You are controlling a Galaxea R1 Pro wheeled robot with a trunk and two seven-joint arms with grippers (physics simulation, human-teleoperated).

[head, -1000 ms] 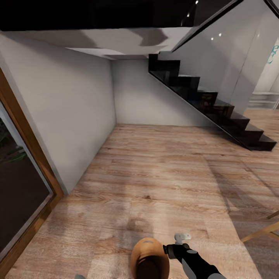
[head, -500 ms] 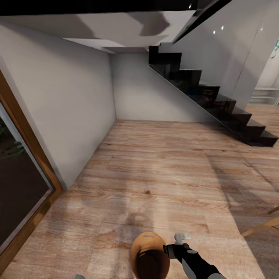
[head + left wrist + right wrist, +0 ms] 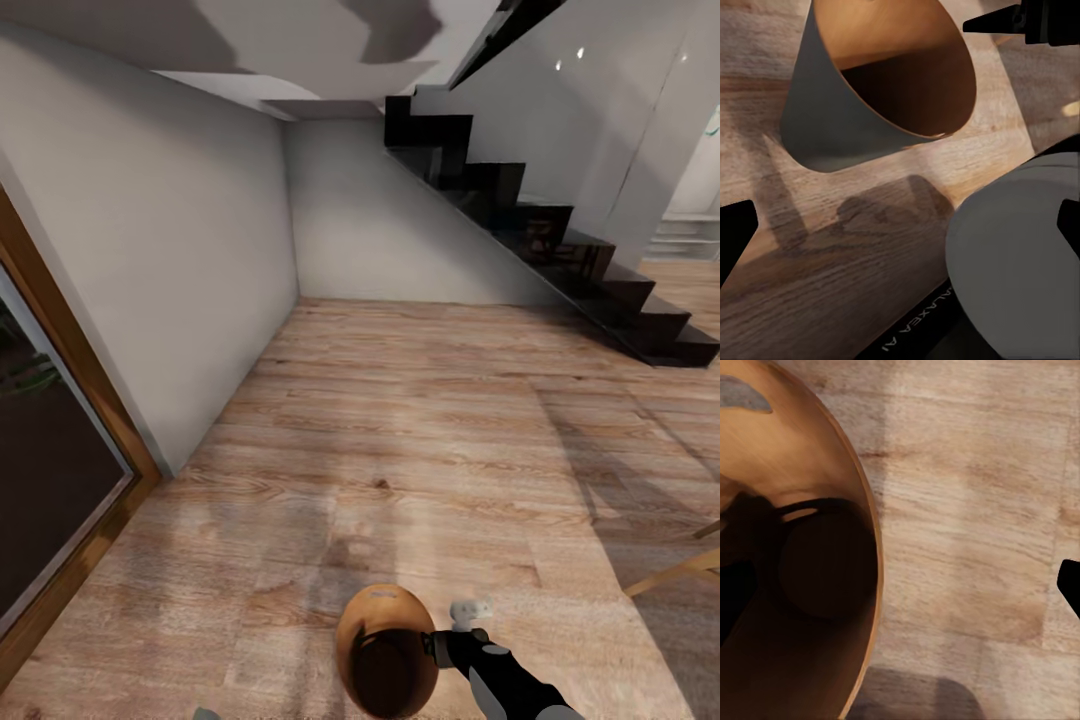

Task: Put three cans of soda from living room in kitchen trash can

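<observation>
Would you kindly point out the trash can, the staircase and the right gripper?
trash can (image 3: pixel 372 612), head view, inner wall near rim.
staircase (image 3: pixel 560 262), head view, a middle step.
right gripper (image 3: pixel 470 609), head view, pale fingertips.

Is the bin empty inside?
Looks empty. The right wrist view looks into the bin: brown walls and a dark round bottom, no cans, though shadow hides part.

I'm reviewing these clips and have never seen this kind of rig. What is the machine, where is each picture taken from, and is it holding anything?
These are simulator renders of a wheeled robot with two arms. The head view looks forward and down over a wood floor toward a black staircase and grey walls. At its bottom edge the right gripper holds the rim of the trash can, brown inside. The two wrist views come from cameras near each gripper: the left one sees the bin from outside, the right one looks into it. Whether it is empty cannot be told.
</observation>
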